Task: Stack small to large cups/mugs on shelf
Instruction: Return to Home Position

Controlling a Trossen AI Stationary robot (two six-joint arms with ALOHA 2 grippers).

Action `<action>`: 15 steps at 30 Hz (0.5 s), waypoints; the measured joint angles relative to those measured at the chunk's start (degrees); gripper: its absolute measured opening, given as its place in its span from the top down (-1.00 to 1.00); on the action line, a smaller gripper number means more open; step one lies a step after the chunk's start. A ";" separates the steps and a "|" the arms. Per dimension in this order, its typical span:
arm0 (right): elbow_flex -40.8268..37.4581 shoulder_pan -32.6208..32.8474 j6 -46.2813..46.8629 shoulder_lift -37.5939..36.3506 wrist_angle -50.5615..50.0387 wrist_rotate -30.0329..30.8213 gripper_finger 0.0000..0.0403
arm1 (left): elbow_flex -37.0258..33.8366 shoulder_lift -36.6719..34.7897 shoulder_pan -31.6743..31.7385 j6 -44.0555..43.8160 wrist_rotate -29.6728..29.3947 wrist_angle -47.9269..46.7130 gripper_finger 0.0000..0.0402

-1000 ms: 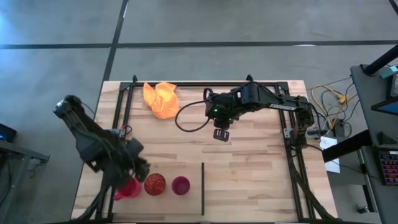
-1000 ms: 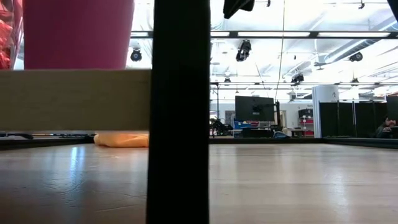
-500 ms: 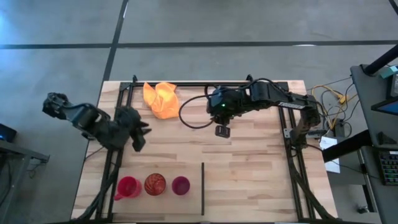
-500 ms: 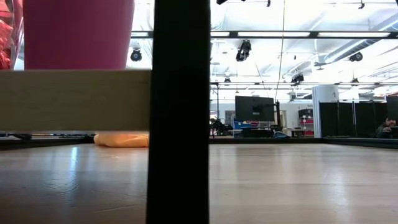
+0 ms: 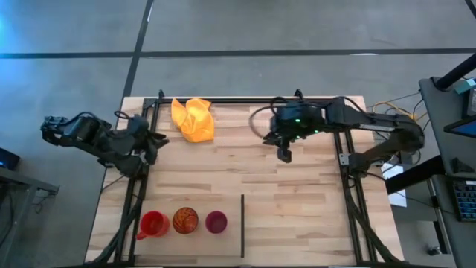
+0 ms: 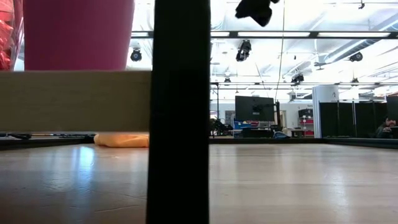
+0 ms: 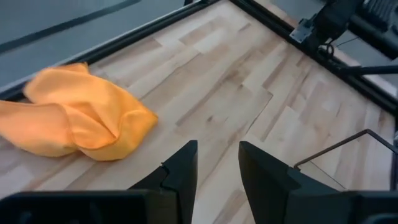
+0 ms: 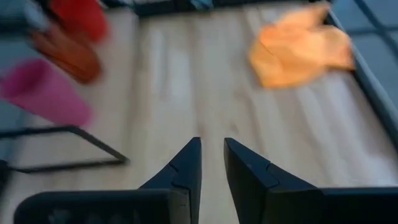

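Note:
The red mug (image 5: 152, 223), the orange patterned tumbler (image 5: 185, 220) and the small magenta cup (image 5: 216, 221) stand upright in a row on the shelf board (image 6: 74, 99) at the table's near left. They also show in the right wrist view: the mug (image 8: 81, 15), the tumbler (image 8: 65, 53) and the magenta cup (image 8: 46, 93). My left gripper (image 5: 149, 138) (image 7: 217, 165) hovers by the table's left edge, slightly open and empty. My right gripper (image 5: 284, 155) (image 8: 211, 162) hangs above the far middle, fingers close together and empty.
A yellow-orange cloth (image 5: 193, 119) lies crumpled at the far left of the table (image 5: 297, 201). A black shelf post (image 6: 180, 112) stands right of the cups and shows as a thin bar (image 5: 242, 225) from above. Black frame rails run along the table's sides.
My left gripper has left the red mug on the shelf, risen and drawn back toward the table's far left edge. The mug stays standing beside the tumbler. My right gripper has drawn toward the table's right and far edges.

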 joint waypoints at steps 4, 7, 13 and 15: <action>-12.52 -1.92 1.56 -7.42 14.02 -6.19 0.68 | -10.26 -6.49 0.00 1.16 0.00 9.80 0.49; -21.04 -2.67 2.02 -12.09 23.44 -6.45 0.68 | -17.95 -12.11 0.00 4.29 0.02 20.67 0.49; -38.59 -5.01 8.95 -19.60 43.43 -7.02 0.69 | -30.81 -23.86 0.07 11.03 -0.26 36.53 0.49; -44.37 -5.82 12.97 -21.34 52.19 -8.76 0.69 | -33.13 -27.65 0.07 10.37 -0.34 39.29 0.49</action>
